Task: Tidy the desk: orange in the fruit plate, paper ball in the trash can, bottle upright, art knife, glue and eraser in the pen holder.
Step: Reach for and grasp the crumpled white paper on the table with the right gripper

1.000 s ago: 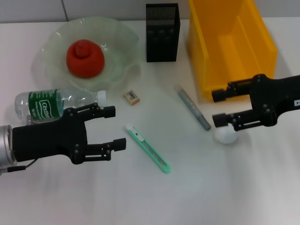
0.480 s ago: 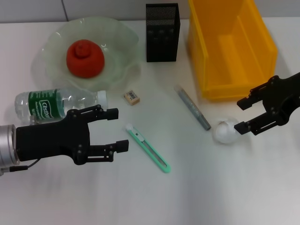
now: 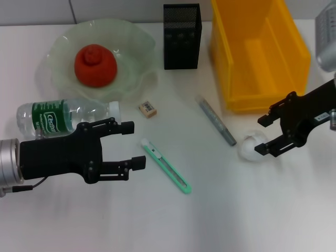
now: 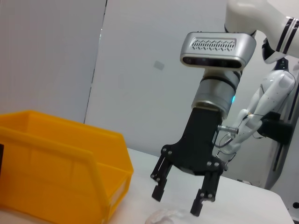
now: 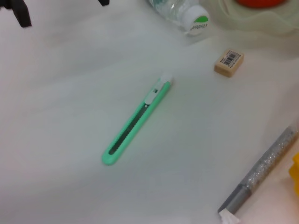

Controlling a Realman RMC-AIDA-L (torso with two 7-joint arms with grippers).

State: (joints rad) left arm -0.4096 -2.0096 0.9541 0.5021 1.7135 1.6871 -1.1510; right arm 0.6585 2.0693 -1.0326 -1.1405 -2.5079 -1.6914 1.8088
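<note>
The orange (image 3: 94, 64) lies in the green glass fruit plate (image 3: 134, 79). The bottle (image 3: 63, 116) lies on its side at the left; its cap shows in the right wrist view (image 5: 195, 21). The eraser (image 3: 147, 108), the green art knife (image 3: 165, 165) and the grey glue stick (image 3: 216, 119) lie on the table. The white paper ball (image 3: 249, 148) lies in front of the yellow trash bin (image 3: 258, 50). My right gripper (image 3: 260, 134) is open just right of the ball, with one finger at its edge. My left gripper (image 3: 135, 144) is open and empty beside the bottle, left of the knife.
The black mesh pen holder (image 3: 181, 35) stands at the back between the plate and the bin. The left wrist view shows the bin (image 4: 56, 172), my right gripper (image 4: 182, 200) and the ball (image 4: 166, 217). The right wrist view shows the knife (image 5: 138, 119), eraser (image 5: 229, 62) and glue stick (image 5: 261, 172).
My right gripper has drawn back to the right from over the paper ball and turned, so the ball shows more. My left gripper has crept slightly right. The objects have not moved.
</note>
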